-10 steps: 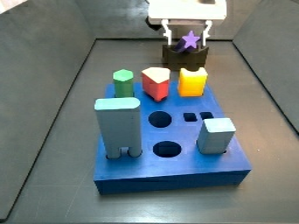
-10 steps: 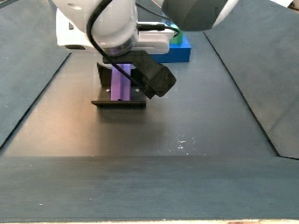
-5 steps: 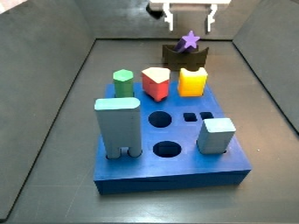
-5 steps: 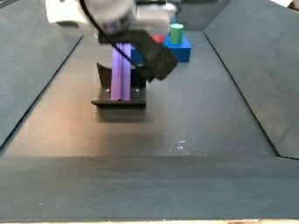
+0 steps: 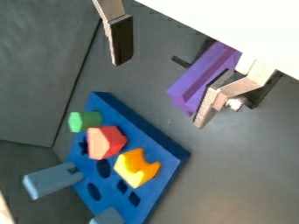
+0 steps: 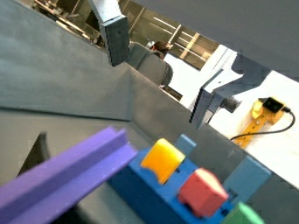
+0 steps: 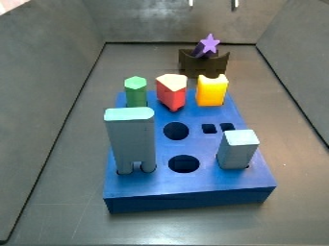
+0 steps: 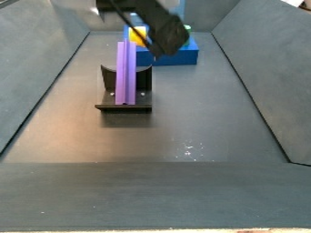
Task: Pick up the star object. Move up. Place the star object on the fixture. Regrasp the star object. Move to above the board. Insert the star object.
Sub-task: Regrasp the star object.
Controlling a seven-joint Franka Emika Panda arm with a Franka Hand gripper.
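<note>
The purple star object [image 7: 209,44] lies in the notch of the dark fixture [image 7: 206,63] behind the blue board [image 7: 193,183]. In a side view the star object [image 8: 127,71] stretches along the fixture [image 8: 125,106], free of any grip. My gripper [image 5: 159,92] hangs open high above it, its fingers [image 5: 117,37] far apart with nothing between them. In both wrist views the star object [image 6: 65,179] sits below and off to one side of the open gripper [image 6: 156,93]. In a side view only the finger ends show at the frame's upper edge.
The board carries a green hexagonal peg [image 7: 135,89], a red peg [image 7: 171,91], a yellow block [image 7: 213,89], a tall teal block [image 7: 130,139] and a pale block [image 7: 238,149], with round and square holes between them. Dark sloping walls enclose the floor.
My gripper has let go of the star object and risen straight up, almost out of the side views. The star object stays on the fixture.
</note>
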